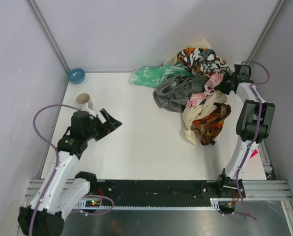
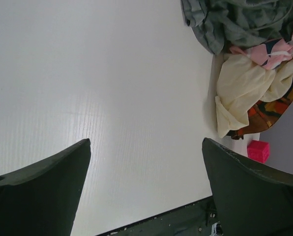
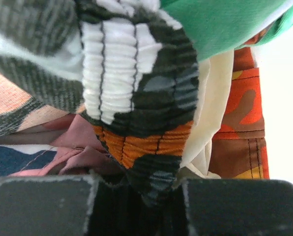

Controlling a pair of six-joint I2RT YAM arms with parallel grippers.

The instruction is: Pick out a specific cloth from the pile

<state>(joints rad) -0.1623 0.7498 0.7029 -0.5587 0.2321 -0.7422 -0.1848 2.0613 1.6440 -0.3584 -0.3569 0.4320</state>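
Pinching blotched fabric [image 3: 136, 142], it seems, the right gripper [image 1: 225, 81] sits across the pile [image 1: 208, 105] from the grey cloth [image 1: 172, 93] — left gripper [image 1: 112, 120] open.

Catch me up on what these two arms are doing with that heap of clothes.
The right gripper is pushed into the right side of the pile, with a black, orange and white ribbed cloth between its fingers; whether it is clamped is unclear. The dark grey cloth lies at the pile's left edge, with no gripper on it. The left gripper hovers open above bare table, well apart from the pile.
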